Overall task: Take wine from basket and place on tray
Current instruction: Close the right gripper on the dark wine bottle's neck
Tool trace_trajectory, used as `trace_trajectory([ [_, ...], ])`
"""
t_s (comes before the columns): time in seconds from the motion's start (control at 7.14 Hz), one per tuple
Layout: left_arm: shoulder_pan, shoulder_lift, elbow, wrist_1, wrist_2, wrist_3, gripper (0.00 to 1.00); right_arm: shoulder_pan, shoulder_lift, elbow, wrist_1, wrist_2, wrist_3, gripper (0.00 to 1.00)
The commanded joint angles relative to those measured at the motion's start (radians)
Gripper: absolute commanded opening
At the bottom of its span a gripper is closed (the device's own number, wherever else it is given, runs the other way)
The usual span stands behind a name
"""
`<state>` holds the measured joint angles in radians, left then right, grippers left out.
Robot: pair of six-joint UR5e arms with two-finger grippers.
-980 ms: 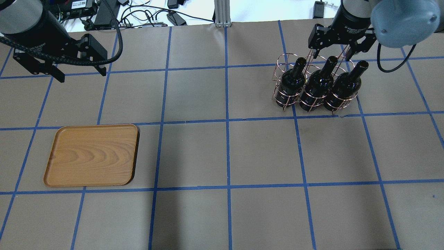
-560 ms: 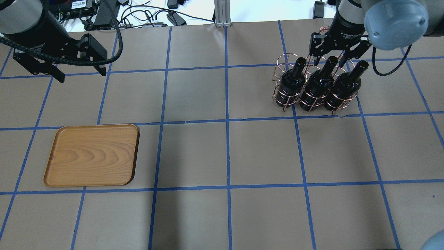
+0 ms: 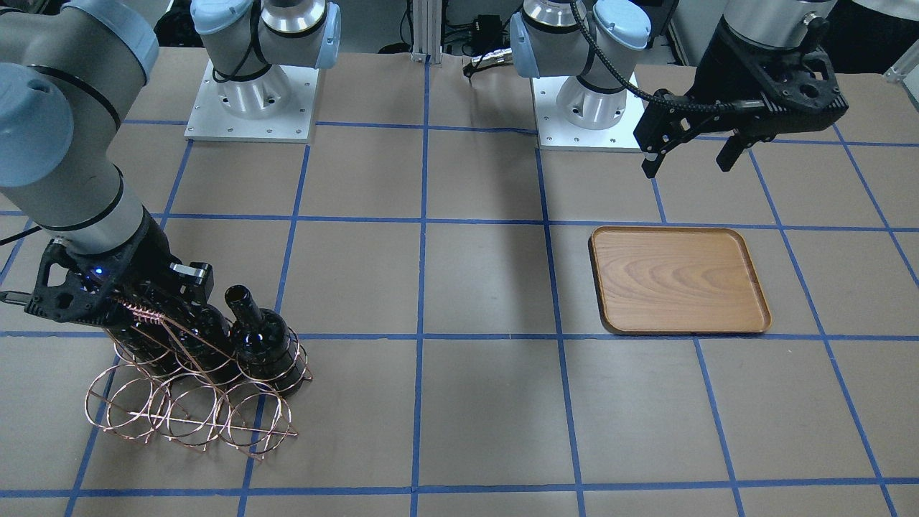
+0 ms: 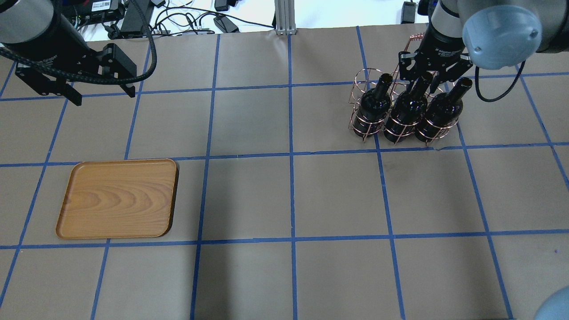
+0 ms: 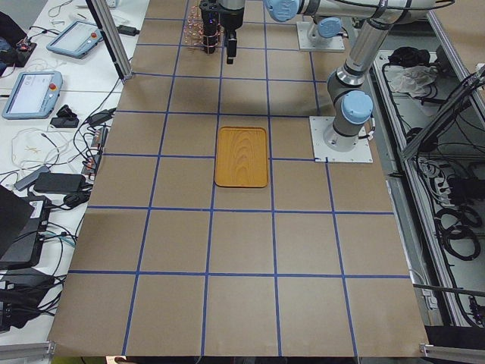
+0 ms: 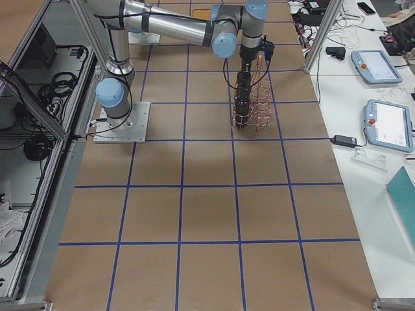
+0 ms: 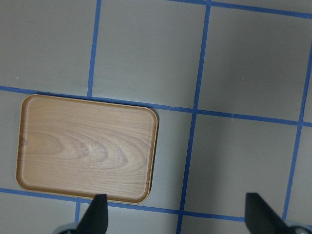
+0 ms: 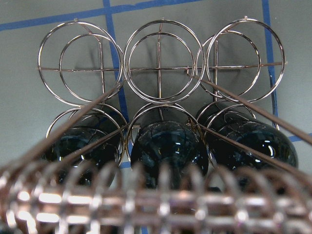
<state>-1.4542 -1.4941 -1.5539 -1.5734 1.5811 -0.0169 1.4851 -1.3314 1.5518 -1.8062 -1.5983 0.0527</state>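
Three dark wine bottles [image 4: 405, 111] stand in the near row of the copper wire basket [image 4: 364, 75] at the table's far right. Its far row of rings [image 8: 158, 69] holds nothing. My right gripper [image 4: 425, 76] is half open and closing over the basket, its fingers on either side of the coiled handle. The coiled handle [image 3: 140, 310] fills the bottom of the right wrist view. The wooden tray [image 4: 118, 198] lies bare at the near left. My left gripper [image 4: 105, 96] is open and empty, hovering behind the tray [image 7: 87, 148].
Blue tape lines divide the brown table into squares. Cables and power bricks [image 4: 178, 18] and an aluminium post [image 4: 282, 15] sit beyond the far edge. The two arm bases [image 3: 251, 93] stand on white plates at the robot's side.
My right gripper has come down and slightly toward the bottles, from above the handle to either side of it. The left arm, tray and basket have not moved.
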Motion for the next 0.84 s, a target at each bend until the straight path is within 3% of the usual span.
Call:
trace_trajectory([
  [0.0, 0.000, 0.000, 0.000, 0.000, -0.003, 0.000, 1.00, 0.000, 0.000, 0.001, 0.002, 0.001, -0.001, 0.17],
  [0.28, -0.003, 0.000, 0.000, -0.002, 0.000, 0.000, 1.00, 0.001, -0.014, -0.022, 0.010, 0.014, 0.019, 0.16],
  [0.7, -0.002, 0.000, 0.000, -0.011, 0.002, 0.000, 1.00, 0.004, -0.122, -0.171, 0.267, 0.000, 0.024, 0.18],
])
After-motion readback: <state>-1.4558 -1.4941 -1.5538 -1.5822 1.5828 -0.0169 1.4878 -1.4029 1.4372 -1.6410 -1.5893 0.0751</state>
